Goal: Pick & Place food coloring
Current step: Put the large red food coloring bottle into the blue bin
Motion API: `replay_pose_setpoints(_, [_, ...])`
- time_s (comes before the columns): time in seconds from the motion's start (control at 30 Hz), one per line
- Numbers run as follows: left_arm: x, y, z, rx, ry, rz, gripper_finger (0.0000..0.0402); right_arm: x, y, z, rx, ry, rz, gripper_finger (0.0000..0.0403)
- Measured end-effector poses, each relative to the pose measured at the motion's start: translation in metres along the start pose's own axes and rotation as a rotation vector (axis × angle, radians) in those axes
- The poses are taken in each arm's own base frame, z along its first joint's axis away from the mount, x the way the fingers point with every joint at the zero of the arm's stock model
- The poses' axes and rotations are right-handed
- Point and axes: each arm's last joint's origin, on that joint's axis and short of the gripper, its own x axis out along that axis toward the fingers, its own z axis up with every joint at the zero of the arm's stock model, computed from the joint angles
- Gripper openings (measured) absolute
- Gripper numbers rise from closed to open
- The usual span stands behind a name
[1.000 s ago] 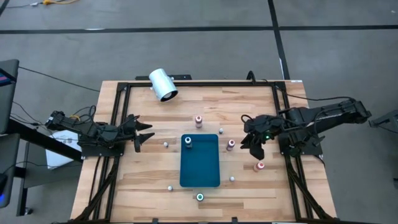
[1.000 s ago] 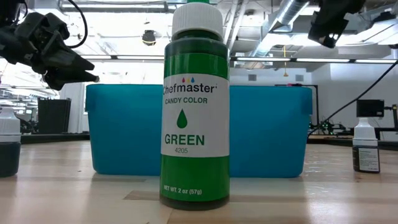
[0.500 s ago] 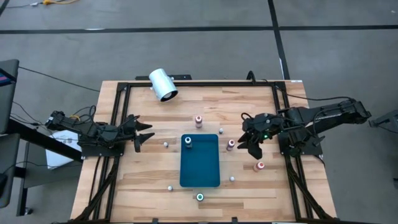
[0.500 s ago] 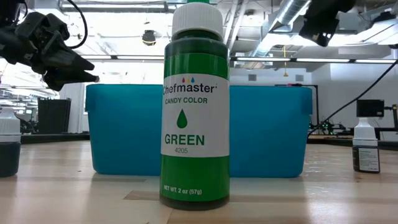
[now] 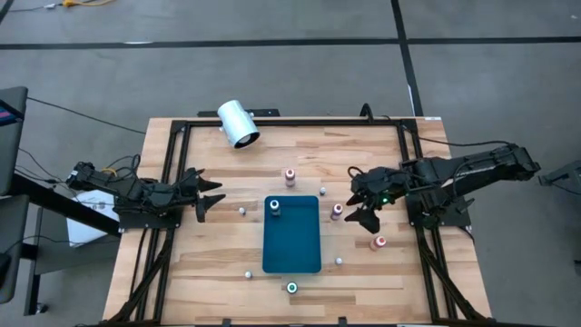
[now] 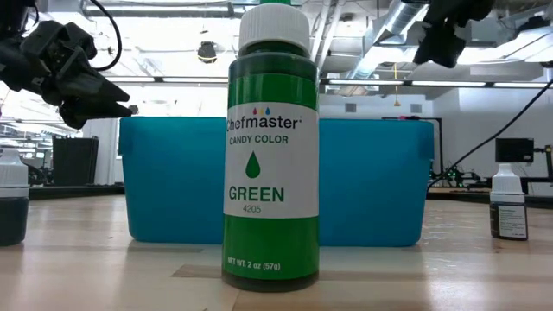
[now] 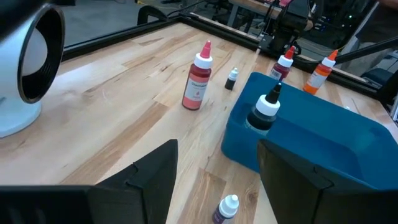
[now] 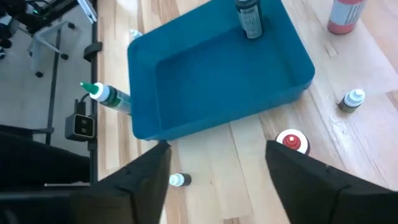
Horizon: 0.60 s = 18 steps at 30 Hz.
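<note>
The food coloring bottles stand scattered on the wooden table around a blue tray. One dark bottle stands inside the tray's far end. A red-capped bottle stands just right of the tray and an orange one nearer the right edge. My right gripper hangs open, tilted down, above the red-capped bottle, touching nothing. My left gripper waits open at the table's left side, its fingers pointing toward the tray.
A big white cylinder lies at the far left. A red bottle stands beyond the tray and a green bottle at the near edge. Small bottles dot the wood. A black frame borders the table.
My right gripper has opened wide, staying above the red-capped bottle right of the tray. No bottle has moved.
</note>
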Motion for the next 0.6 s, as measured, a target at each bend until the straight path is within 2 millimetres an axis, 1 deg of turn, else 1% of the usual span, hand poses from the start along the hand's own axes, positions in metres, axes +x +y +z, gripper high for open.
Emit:
replay_pose_setpoints(0.1, [0.000,0.000,0.000,-0.002,-0.001,0.000,0.0209,0.008,0.000,0.001,-0.003,0.016,-0.009,0.0288])
replay_pose_setpoints(0.17, [0.000,0.000,0.000,0.000,-0.001,0.000,0.0209,0.013,0.000,0.004,-0.004,0.011,-0.005,0.0298])
replay_pose_setpoints(0.33, [0.000,0.000,-0.001,0.034,0.007,0.003,0.0209,0.029,0.004,0.006,-0.029,0.031,0.023,0.0307])
replay_pose_setpoints(0.47, [0.000,0.001,-0.001,0.041,0.012,0.004,0.0209,0.038,-0.006,0.007,0.001,0.082,-0.025,0.0306])
replay_pose_setpoints(0.6, [0.000,0.001,-0.002,0.045,0.017,0.007,0.0209,0.044,-0.020,0.006,0.050,0.144,-0.092,0.0306])
